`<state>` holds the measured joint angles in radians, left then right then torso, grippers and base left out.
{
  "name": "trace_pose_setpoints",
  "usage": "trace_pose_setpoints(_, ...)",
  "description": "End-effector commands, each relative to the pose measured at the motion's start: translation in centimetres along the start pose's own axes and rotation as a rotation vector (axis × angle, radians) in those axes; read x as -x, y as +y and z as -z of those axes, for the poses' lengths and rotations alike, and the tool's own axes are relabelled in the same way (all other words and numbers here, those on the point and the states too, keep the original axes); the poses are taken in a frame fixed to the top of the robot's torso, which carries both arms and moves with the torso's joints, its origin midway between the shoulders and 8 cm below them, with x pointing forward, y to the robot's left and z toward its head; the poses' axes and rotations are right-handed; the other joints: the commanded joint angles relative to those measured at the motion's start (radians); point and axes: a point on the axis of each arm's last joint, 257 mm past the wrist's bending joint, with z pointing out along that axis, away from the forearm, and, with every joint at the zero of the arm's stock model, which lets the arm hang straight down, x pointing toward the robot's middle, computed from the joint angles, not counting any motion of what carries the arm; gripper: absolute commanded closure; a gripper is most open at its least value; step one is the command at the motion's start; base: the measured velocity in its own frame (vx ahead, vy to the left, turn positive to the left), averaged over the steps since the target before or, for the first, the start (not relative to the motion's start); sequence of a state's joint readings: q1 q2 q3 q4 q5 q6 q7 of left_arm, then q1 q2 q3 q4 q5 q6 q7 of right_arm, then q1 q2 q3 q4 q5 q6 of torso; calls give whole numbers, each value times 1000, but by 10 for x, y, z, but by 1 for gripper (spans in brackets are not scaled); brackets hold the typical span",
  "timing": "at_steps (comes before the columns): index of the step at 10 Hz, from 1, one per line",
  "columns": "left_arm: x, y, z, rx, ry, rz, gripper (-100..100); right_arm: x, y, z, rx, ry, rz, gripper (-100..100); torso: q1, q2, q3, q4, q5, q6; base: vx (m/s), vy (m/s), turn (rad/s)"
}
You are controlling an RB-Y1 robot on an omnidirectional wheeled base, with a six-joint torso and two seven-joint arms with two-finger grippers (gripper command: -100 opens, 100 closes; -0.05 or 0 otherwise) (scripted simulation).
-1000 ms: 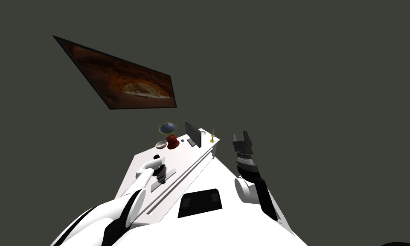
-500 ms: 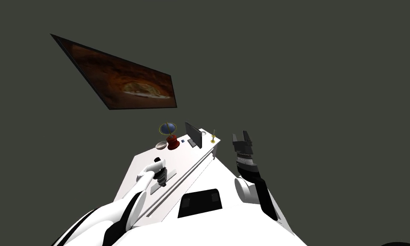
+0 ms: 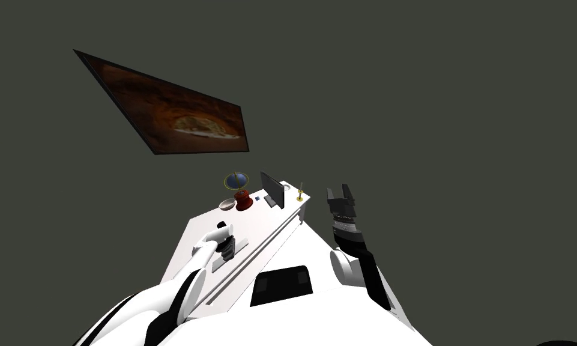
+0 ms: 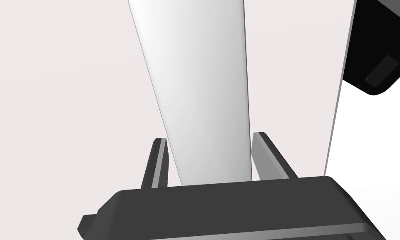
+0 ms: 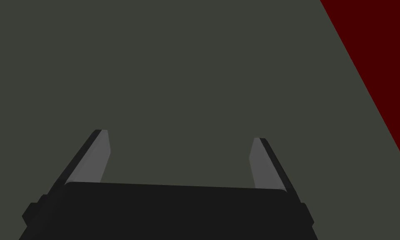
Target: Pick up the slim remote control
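Left gripper (image 4: 210,136) was down on the desk (image 3: 254,219), close to its near edge. Its fingers (image 4: 264,152) had narrowed onto the long sides of the slim remote control (image 4: 199,83), a plain light grey slab. It ran straight out from the dark gripper body; couldn't tell if it was off the surface.

Right gripper (image 5: 180,135) hung raised beyond the desk's right edge, fingers wide, nothing between them.

At the far end of the desk were a bowl (image 3: 226,204), a globe (image 3: 236,181) on a red base, a dark monitor (image 3: 272,190) and a small gold candlestick (image 3: 299,193). A framed picture (image 3: 173,114) hung on the wall behind.
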<state>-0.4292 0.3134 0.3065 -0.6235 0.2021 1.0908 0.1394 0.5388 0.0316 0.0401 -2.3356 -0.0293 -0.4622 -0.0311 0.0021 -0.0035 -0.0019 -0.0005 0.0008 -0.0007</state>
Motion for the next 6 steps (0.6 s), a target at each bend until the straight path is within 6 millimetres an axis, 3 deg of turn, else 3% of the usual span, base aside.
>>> trace_pose_setpoints(1, 0, 0, 0, 0, 0, 0, 0, 0, 0, 0, 0, 0, 0, 0, 0, 0, 0, 0, 0, 0, 0, 0, 0)
trace_pose_setpoints(2, 1, -8, 9, -3, -1, 1, 100, 0, 0, 0, 0, 0, 0, 0, 0, 0, 0, 0, 0, 0, -23, -23, -17)
trace_pose_setpoints(5, 2, -13, 16, -6, -1, 1, 100, 0, 0, 0, 0, 0, 0, 0, -2, 3, 2, 1, -1, 0, -35, -16, -8)
trace_pose_setpoints(6, 2, -13, 16, -3, -1, 1, 0, 0, 0, 0, 0, 0, 0, 0, -1, 2, 1, 1, -1, 0, 0, 0, 0)
